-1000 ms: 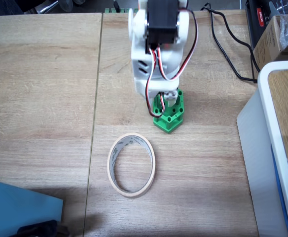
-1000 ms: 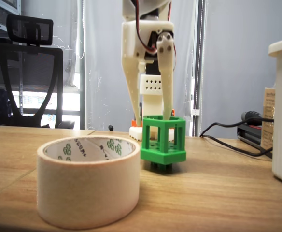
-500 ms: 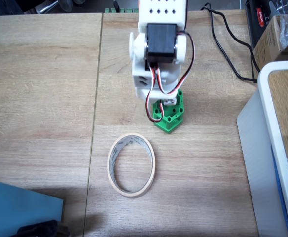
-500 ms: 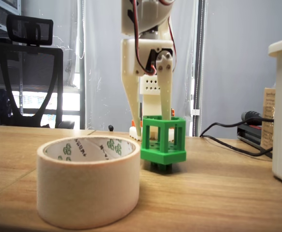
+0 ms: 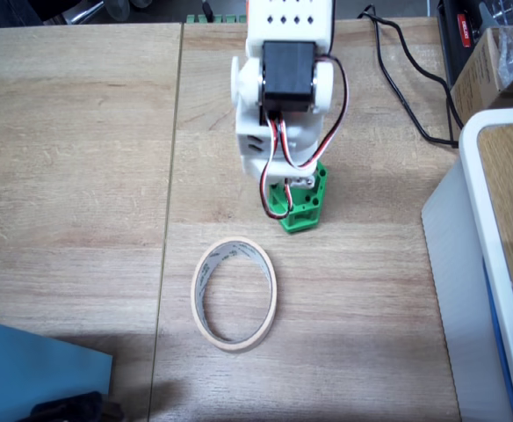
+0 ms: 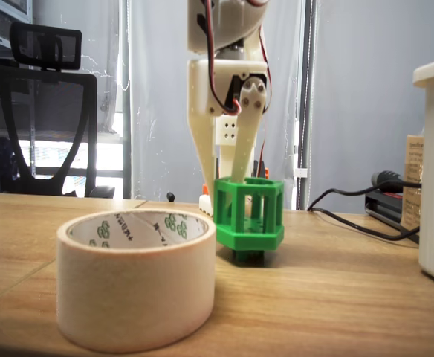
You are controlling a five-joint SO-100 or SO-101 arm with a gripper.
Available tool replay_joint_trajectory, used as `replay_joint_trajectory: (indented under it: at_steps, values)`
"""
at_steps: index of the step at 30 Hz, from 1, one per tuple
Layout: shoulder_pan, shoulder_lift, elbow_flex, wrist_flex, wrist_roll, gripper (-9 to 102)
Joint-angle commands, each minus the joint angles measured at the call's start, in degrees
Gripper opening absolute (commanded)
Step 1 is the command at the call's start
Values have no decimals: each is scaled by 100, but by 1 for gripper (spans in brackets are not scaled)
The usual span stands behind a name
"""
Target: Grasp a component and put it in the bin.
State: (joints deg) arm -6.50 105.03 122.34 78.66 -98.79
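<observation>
While on table, component (image 6: 249, 217) pinched at top between narrowed jaws.

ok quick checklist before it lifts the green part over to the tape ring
1. Pincer closed on the green part: ok, the fingers have narrowed onto its upper frame in the low fixed view.
2. Grip centred: cannot tell, the arm covers the contact in the top-down fixed view.
3. Part level: ok, it sits slightly twisted but upright on the table.
4. Tape ring flat and open: ok, nothing inside it.
5. Path from part to ring: ok, bare table between them, ring apart from the part.
6. Black cable away from the arm's route: ok, it lies off to the right in the top-down view.
</observation>
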Motion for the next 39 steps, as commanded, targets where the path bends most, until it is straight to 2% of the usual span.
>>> replay_joint_trajectory:
  at_steps: [1, 16, 29, 39]
  values:
    - [53, 141, -316, 53, 35, 0]
    - [-26, 2188, -316, 53, 35, 0]
    - [105, 3305, -325, 44, 44, 0]
    - [1125, 2733, -1679, 44, 44, 0]
